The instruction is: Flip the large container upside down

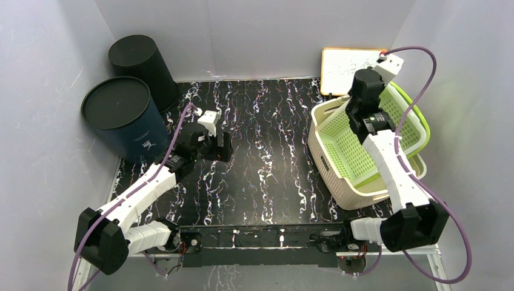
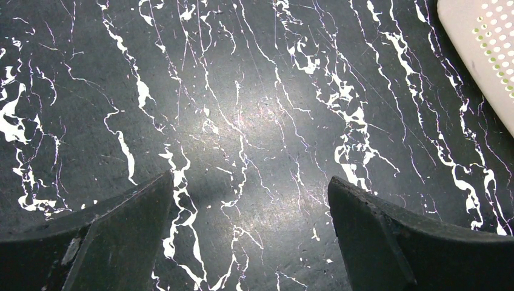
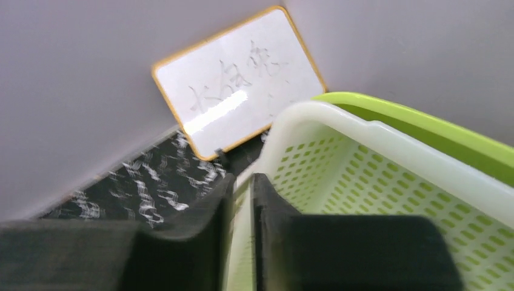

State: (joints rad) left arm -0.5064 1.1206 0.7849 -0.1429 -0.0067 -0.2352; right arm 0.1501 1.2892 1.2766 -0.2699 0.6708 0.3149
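Observation:
The large container is a white perforated basket (image 1: 339,170) at the table's right, with a green basket (image 1: 418,124) nested in it. It stands open side up and looks tilted. My right gripper (image 1: 353,103) is starting to open near the white basket's back left rim. In the right wrist view the gripper (image 3: 242,182) is in front of the thin white rim (image 3: 363,130), with the green basket's rim (image 3: 424,130) beyond. My left gripper (image 1: 219,145) is open and empty over the bare table left of centre. Its wrist view shows the gripper (image 2: 251,188) above the black marbled table, with a basket corner (image 2: 485,48) at the upper right.
A dark blue cylinder bin (image 1: 124,118) and a black bin (image 1: 142,66) stand at the back left corner. A small whiteboard (image 1: 351,70) leans on the back wall behind the baskets; it also shows in the right wrist view (image 3: 236,103). Grey walls enclose the table.

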